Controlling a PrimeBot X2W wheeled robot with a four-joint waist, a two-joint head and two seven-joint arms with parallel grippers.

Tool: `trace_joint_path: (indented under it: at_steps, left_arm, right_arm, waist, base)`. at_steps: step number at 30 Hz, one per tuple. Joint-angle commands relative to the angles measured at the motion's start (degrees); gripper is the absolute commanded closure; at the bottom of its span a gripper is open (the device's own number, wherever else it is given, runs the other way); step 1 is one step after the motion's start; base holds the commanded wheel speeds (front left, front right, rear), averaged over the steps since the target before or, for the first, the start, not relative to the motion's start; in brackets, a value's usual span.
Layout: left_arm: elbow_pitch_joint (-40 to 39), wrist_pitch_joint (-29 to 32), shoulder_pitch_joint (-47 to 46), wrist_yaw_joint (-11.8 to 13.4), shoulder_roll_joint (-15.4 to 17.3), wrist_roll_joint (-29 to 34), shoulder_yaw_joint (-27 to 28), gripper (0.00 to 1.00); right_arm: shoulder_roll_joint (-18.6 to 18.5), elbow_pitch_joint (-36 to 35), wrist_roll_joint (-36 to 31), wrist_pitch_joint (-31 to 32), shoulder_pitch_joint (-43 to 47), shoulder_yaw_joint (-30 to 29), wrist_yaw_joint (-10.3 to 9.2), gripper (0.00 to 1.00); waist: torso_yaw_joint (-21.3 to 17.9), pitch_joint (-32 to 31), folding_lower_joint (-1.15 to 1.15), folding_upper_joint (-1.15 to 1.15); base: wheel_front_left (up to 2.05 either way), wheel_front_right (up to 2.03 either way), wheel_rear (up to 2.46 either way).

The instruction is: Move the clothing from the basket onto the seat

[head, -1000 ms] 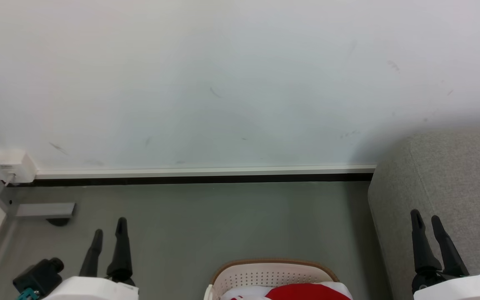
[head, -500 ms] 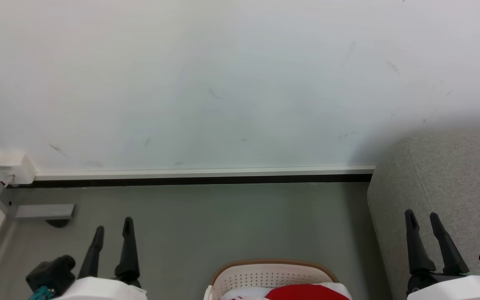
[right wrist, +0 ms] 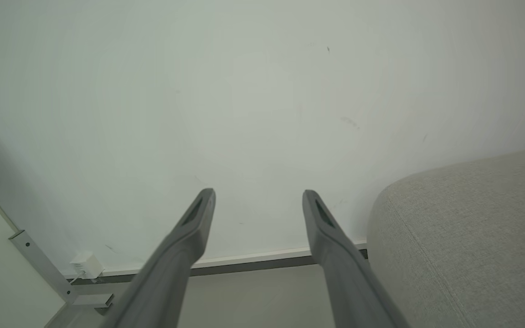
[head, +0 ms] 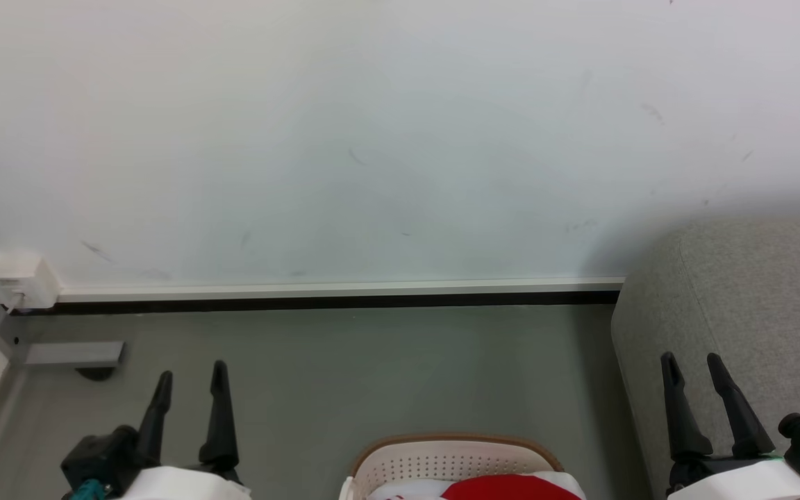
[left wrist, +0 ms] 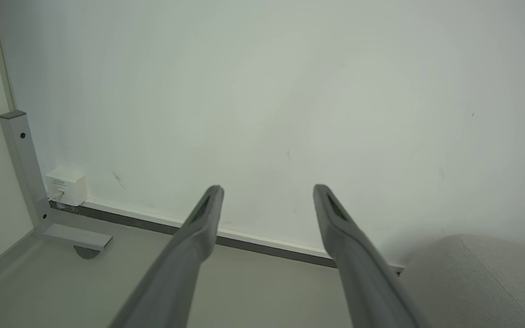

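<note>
Clothing [head: 511,488] was sitting in the basket [head: 442,460] at the bottom middle of the head view. The frame edge cut it off, so all I could make out was a bright red bit with some white fabric to its left. The basket was cream with rows of little holes and a tan rim, standing on the grey floor [head: 372,368]. The seat [head: 754,292], a light grey fabric sofa with a rounded corner and a stitched seam, took up the lower right of the frame, with a strip of floor between it and the basket.

The left gripper [head: 192,370] was at the lower left, both dark fingers pointing up the frame, spread apart with nothing between them. Same deal for the right gripper [head: 690,358] at the lower right: spread and empty, its fingers showing in front of the sofa's side. Both were well apart from the basket and the clothes. Each wrist view showed its own two fingers wide apart against the wall, with the sofa corner off to the lower right.

A white wall [head: 372,139] with a few faint scuffs covered the upper half of the head view. A white baseboard [head: 337,286] with a dark strip under it ran along the bottom of the wall. At the far left there was a small white box [head: 19,278] low on the wall, and a grey metal foot [head: 73,352] lay on the floor just below it.
</note>
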Motion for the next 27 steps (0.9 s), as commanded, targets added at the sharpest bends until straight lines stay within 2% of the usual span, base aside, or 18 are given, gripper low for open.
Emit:
trace_joint_path:
  at_steps: [1, 27]
  left_arm:
    - [-0.7, -0.5, 0.2, 0.2, 0.6, 2.0, 0.0, 0.0]
    - [-1.0, -3.6, 0.8, 1.5, 0.8, 14.8, -1.4, 0.0]
  right_arm:
    - [-0.1, 0.0, -1.5, -0.5, -1.1, -0.3, -0.08, 0.0]
    - [1.5, 0.4, -13.7, -1.5, -1.3, -1.2, -0.11, 0.0]
  waist:
    - [0.0, 0.0, 0.0, 0.0]
    - [-0.4, -0.1, 0.0, 0.0]
  base:
    - [0.0, 0.0, 0.0]
    - [0.0, 0.0, 0.0]
